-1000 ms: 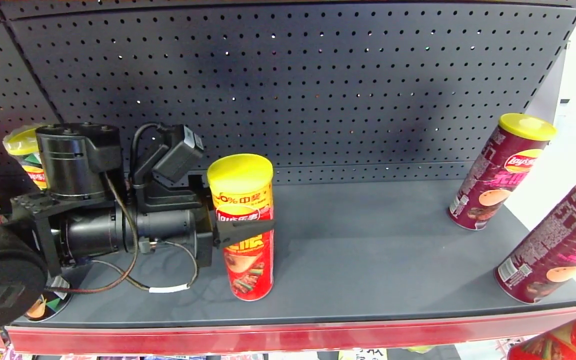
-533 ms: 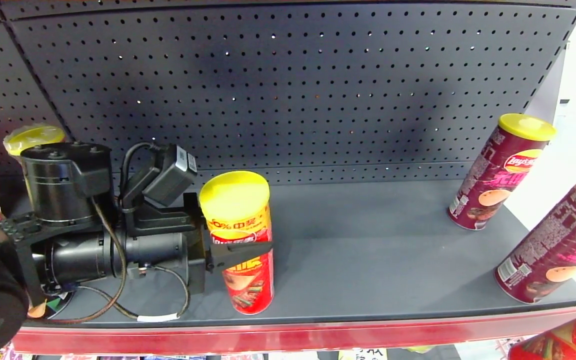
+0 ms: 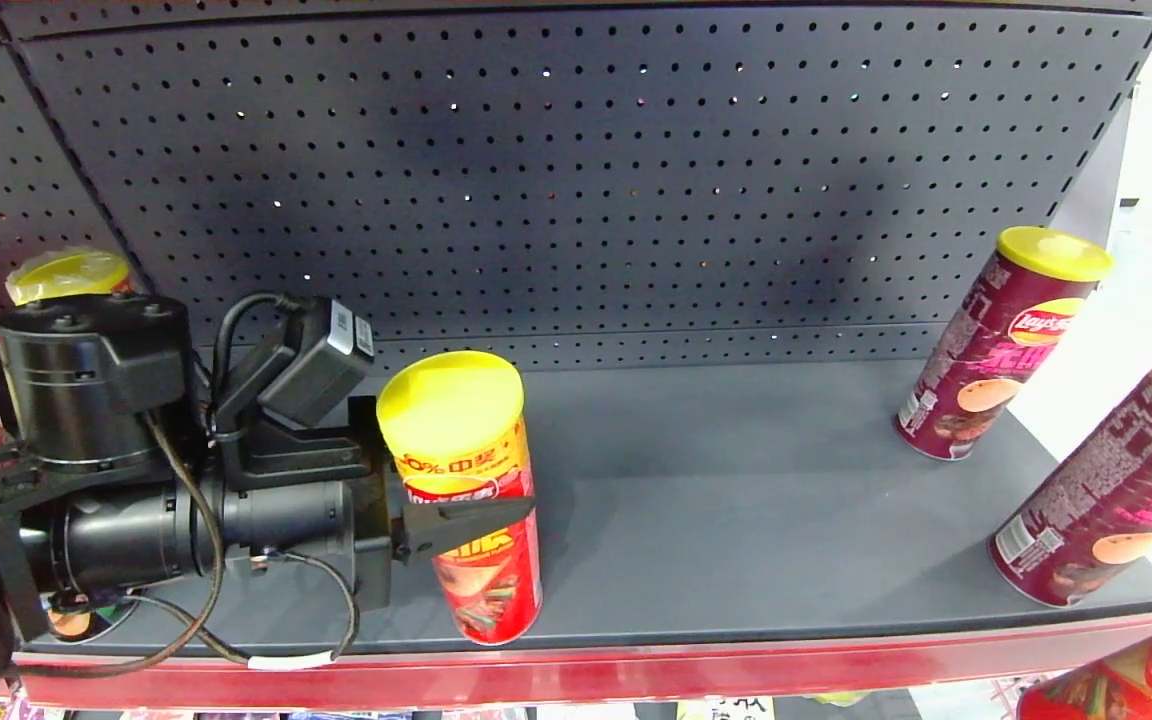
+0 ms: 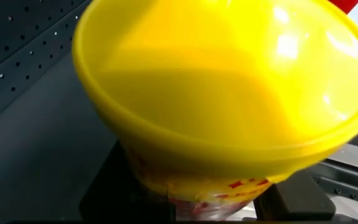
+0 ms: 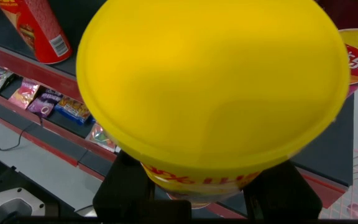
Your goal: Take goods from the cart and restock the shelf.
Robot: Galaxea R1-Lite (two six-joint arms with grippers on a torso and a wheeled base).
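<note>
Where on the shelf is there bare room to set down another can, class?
Bare: the wide shelf stretch between the red can in the left gripper and the two maroon cans, back to the pegboard. Crowded: the left end, with arm and yellow-lidded goods.

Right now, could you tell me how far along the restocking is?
Done: two maroon cans, back and front, stand on the shelf. In hand: left jaws grip a red can at the shelf's front edge; right jaws hold another yellow-lidded can. Left: placing both.
</note>
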